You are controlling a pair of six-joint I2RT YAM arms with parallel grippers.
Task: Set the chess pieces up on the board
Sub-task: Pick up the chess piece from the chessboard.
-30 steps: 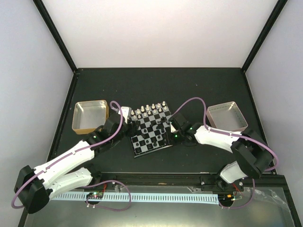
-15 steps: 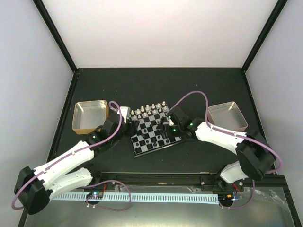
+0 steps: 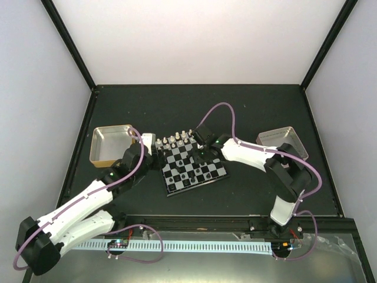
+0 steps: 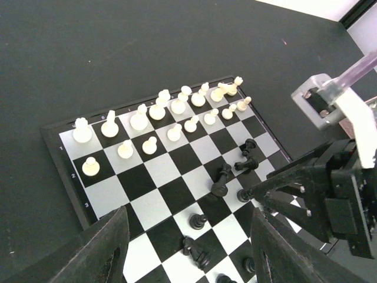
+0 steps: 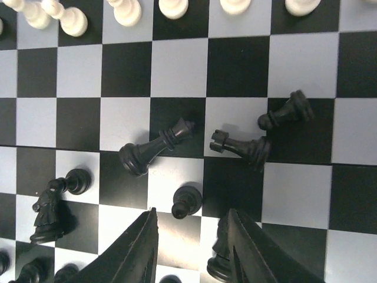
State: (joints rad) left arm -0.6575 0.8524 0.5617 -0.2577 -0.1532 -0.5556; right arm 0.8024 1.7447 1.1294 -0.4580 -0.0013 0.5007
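Top external view: the right gripper (image 3: 201,155) has moved from the right edge of the board (image 3: 177,183) to above its centre, jaws apart and empty, over toppled black chess pieces (image 5: 156,147) awaiting placement; the left gripper (image 4: 188,219), likewise apart, hovers at the board's left edge.

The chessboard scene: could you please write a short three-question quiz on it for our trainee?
1. True or false: every one of the black pieces on the board stands upright.
2. Seen from the arm bases, the white pieces occupy: A) the board's far rows; B) its near rows; C) its middle rows.
3. How many metal trays lie beside the board?

Key: 1 false, several lie toppled; 2 A; 3 two, one on each side.
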